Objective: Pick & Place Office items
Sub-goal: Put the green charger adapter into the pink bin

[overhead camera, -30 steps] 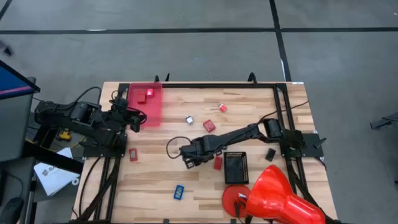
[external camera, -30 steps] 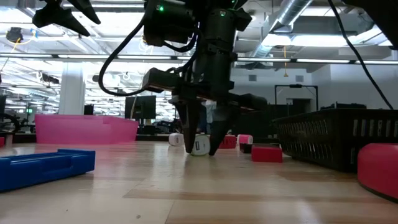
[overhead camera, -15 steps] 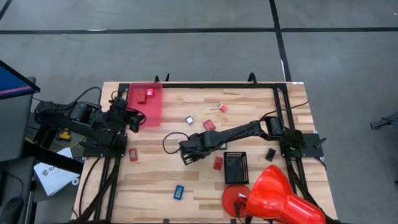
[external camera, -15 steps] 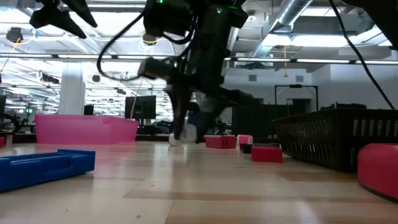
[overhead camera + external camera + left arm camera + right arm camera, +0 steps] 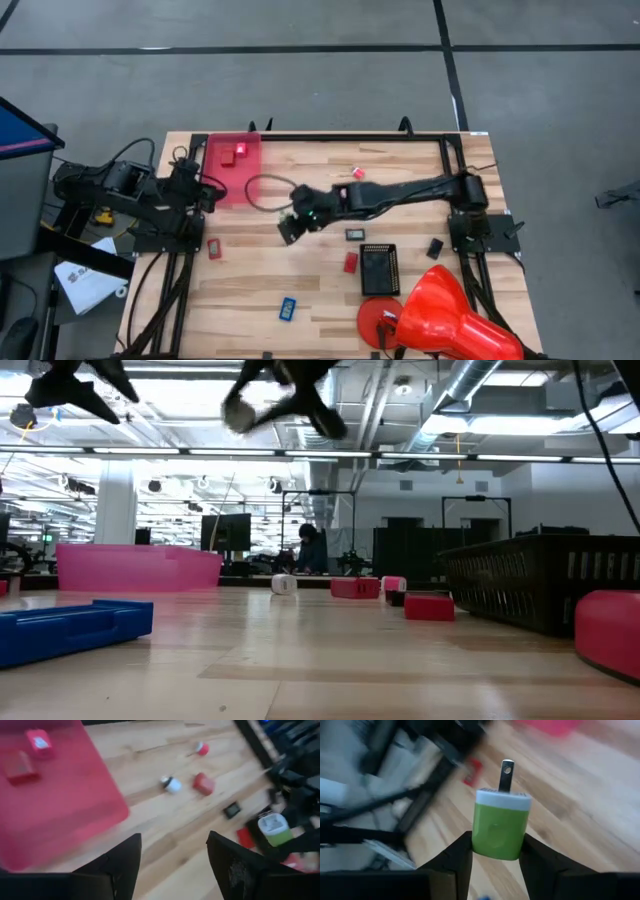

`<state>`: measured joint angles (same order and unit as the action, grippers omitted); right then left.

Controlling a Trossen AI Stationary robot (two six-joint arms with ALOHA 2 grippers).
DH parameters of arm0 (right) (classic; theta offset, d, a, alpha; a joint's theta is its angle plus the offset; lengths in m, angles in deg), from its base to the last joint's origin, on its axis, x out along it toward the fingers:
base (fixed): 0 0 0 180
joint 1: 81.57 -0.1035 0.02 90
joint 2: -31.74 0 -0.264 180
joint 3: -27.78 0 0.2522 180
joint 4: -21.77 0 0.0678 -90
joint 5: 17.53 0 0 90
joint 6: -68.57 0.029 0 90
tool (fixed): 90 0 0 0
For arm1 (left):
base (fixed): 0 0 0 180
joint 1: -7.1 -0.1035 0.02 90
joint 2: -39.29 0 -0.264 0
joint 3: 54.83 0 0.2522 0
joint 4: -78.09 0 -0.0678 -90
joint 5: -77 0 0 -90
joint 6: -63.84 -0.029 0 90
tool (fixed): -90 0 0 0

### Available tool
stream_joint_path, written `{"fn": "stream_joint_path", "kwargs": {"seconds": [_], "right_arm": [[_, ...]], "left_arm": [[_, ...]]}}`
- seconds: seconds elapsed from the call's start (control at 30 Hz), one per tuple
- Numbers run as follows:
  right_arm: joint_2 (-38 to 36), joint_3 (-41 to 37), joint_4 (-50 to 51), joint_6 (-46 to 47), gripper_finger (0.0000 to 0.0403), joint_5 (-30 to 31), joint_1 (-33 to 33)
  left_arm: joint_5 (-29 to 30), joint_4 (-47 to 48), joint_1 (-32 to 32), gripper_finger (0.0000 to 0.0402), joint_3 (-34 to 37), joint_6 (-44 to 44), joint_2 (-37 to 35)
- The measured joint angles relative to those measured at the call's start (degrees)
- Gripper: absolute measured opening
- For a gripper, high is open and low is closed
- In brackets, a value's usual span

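Green-white plug [image 5: 501, 822] sat clamped in right end effector [image 5: 495, 851], held above counter [image 5: 320, 290] mid, twd pink tray [image 5: 236, 166]. Left end effector [image 5: 172, 857] fingers apart, at counter's left edge.

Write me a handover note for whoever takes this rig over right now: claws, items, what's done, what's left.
Right claw: shut on the green-and-white plug adapter, lifted above mid-table.
Left claw: open, empty, beside the translucent pink bin.
Done: two red blocks lie in the bin.
Left: the adapter in hand, plus loose pieces on the wooden table: red blocks, a blue piece, small black pieces, a white-and-black piece.
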<state>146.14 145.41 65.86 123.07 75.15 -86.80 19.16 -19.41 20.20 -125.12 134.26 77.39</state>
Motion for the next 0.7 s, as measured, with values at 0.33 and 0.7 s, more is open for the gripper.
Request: {"fn": "stream_joint_path", "kwargs": {"seconds": [0.33,0.7], "right_arm": [[-3.09,-0.04,-9.95,-2.63,0.0131,-3.83,1.64],[-3.6,-0.2,-11.19,-0.42,0.0131,-3.06,-0.64]], "left_arm": [[-11.3,-36.53,-2.7,0.0284,9.99,-8.65,3.85],[-14.13,-51.58,-4.96,0.0248,15.05,-8.98,4.97]]}}
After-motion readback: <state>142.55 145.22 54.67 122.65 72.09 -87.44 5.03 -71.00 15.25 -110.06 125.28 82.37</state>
